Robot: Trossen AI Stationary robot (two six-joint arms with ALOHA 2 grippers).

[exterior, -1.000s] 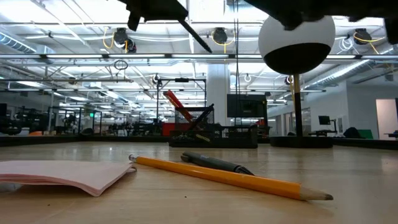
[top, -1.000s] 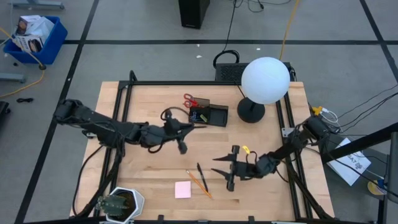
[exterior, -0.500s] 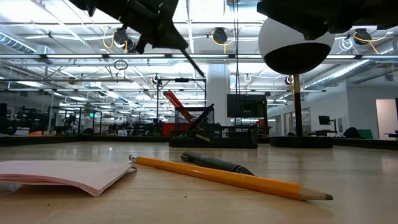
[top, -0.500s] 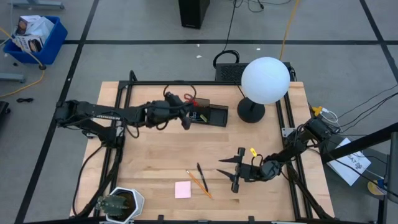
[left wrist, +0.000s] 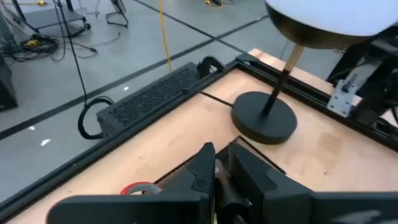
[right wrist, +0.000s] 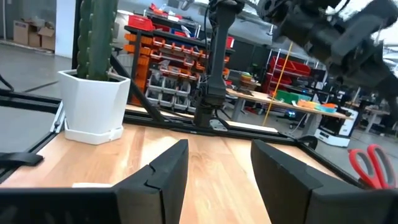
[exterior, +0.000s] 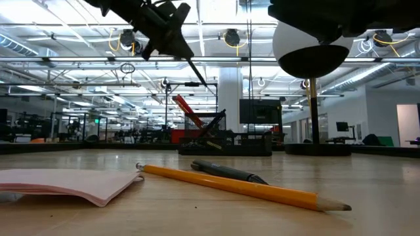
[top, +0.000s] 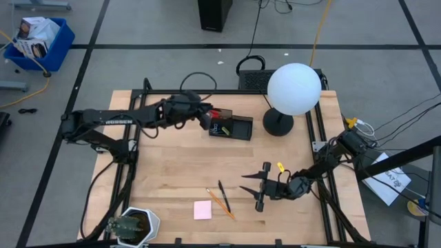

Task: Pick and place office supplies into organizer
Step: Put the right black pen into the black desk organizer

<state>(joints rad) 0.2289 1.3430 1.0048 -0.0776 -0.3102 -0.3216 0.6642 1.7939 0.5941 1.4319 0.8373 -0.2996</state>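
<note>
Black pen [exterior: 195, 71] is pinched in the closed left gripper [top: 204, 117], above the organizer [top: 231, 127] at upper centre of the high view. Right gripper [top: 258, 189] hovers lower right, fingers parted and empty.

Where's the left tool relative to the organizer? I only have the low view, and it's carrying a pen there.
Observer: From above, the left tool with the pen is over the organizer's left end, next to the scissors.
Operator: And the right tool?
Observer: The right tool is open and empty, to the right of the pencil.
Operator: Anything near the pad?
Observer: A potted cactus stands at the table corner, left of the pad and apart from it.
</note>
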